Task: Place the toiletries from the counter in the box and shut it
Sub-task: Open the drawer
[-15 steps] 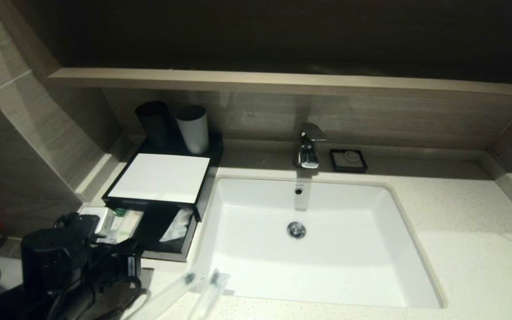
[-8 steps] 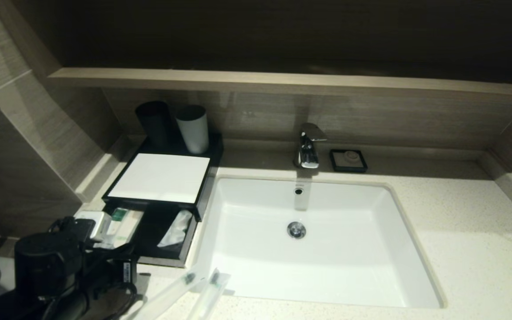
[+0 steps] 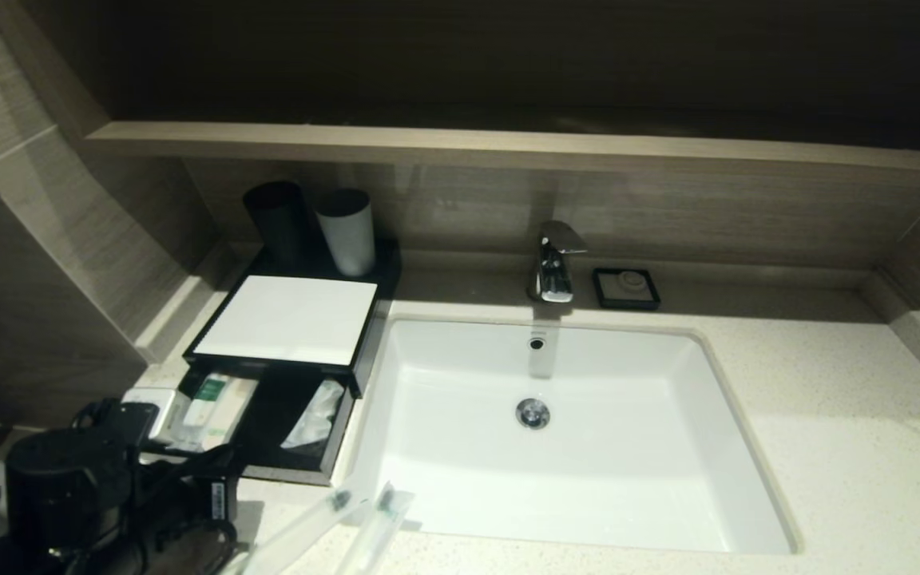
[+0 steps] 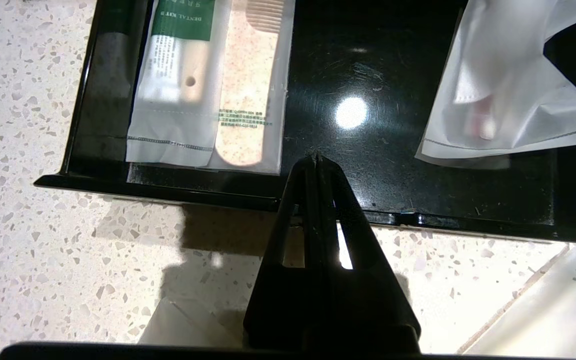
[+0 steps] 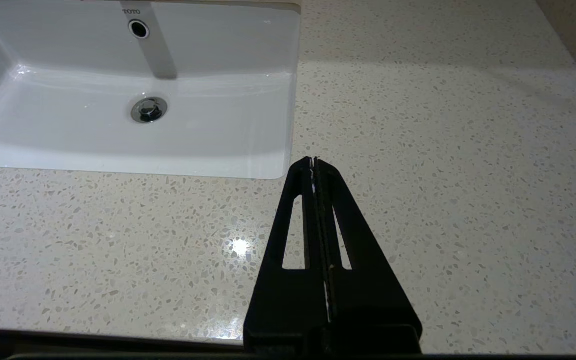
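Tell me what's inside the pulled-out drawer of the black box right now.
The drawer holds a dental kit packet overlapping a comb sachet, and a crumpled white packet at the other end. Its back part is hidden under the box.

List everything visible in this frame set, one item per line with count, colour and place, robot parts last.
box: one, black with white top, counter's left end, drawer pulled out.
packets in the drawer: three, a green-labelled dental kit and a comb at one side, a crumpled white one at the other.
long sachets: two, clear with dark ends, on the counter at the basin's near-left corner.
cups: two, black and white, on the back of the box's top.
basin: one, white, centre.
tap: one, chrome, behind the basin.
soap dish: one, black, right of the tap.
left gripper: shut, empty, at the drawer's front edge.
right gripper: shut, empty, above bare counter right of the basin.
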{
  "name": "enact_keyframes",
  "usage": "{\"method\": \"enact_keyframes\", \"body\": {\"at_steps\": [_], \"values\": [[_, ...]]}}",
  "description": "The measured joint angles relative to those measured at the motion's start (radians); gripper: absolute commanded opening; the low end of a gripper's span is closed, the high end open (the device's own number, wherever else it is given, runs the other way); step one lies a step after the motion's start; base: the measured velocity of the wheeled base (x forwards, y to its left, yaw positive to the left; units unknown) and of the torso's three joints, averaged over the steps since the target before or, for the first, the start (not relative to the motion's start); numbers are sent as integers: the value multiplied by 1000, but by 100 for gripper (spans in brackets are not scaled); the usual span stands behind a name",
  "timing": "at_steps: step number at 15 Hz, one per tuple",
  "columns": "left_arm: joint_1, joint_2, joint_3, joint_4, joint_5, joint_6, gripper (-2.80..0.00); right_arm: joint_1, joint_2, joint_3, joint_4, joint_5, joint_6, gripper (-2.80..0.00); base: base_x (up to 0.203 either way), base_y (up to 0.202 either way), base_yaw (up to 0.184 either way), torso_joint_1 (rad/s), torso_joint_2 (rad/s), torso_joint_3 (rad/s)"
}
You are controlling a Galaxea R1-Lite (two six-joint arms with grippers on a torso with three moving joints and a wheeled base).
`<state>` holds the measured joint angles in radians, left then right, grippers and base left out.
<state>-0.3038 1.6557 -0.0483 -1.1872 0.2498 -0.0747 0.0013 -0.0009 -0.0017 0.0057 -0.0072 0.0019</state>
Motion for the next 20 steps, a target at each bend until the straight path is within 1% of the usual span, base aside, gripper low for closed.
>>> {"method": "enact_keyframes", "body": {"at_steps": [10,17,20], "values": [[0,-25,44,3,1,-7,-280,0,0,0,0,0,-1,-280,0,0,0,0,0,0],[0,-88,47,93,0,-9,-280,0,0,0,0,0,0,-280,0,0,0,0,0,0],[0,-124,47,149,-1,-14,-280,0,0,0,0,0,0,-280,0,0,0,0,0,0]]}}
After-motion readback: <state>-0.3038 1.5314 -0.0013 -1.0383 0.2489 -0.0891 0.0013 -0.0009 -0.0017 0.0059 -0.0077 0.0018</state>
